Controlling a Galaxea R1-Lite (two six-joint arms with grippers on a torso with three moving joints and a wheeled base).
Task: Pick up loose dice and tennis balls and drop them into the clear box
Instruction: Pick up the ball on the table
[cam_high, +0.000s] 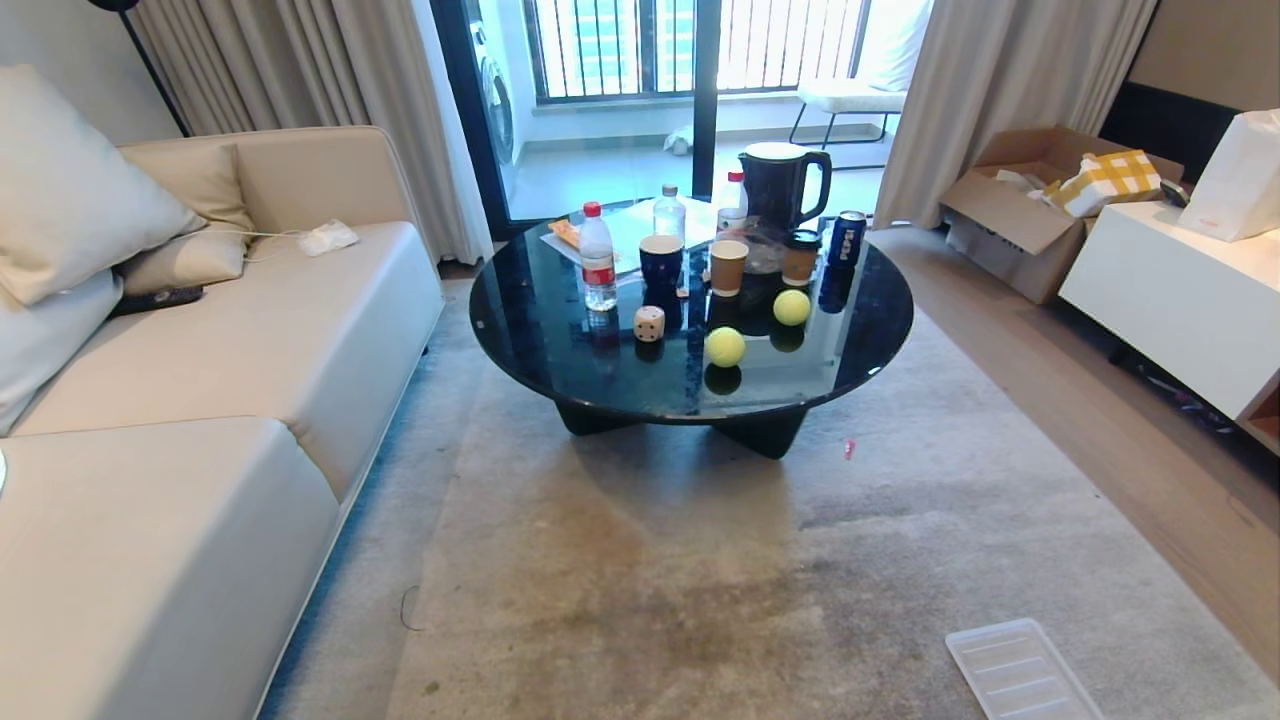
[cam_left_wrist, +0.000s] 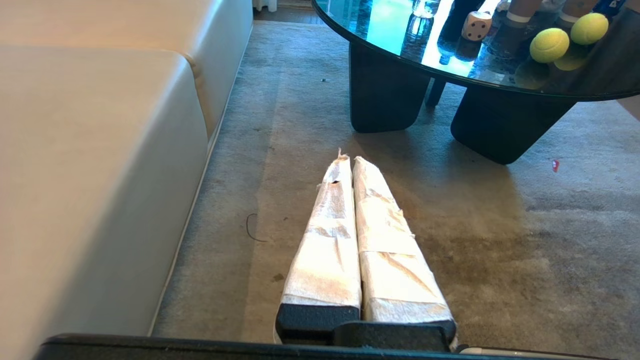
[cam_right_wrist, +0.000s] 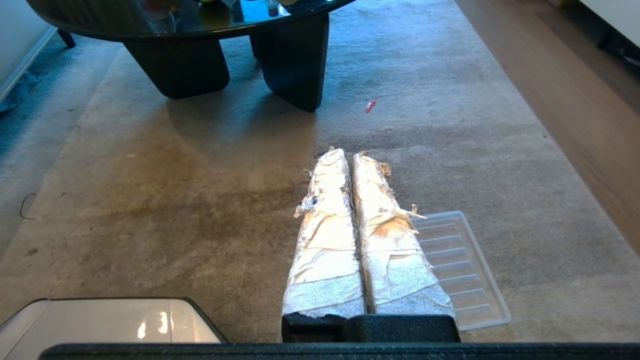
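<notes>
the beige sofa lies just beside the round black table, to the robot's left of it. the grey rug runs under the table. a ribbed tray lies on the rug, well short of the table. on the table a black kettle stands at the far edge; two tennis balls and a beige die sit near its front. the left gripper and right gripper hang above the rug, well short of the table, fingers pressed together, empty
</notes>
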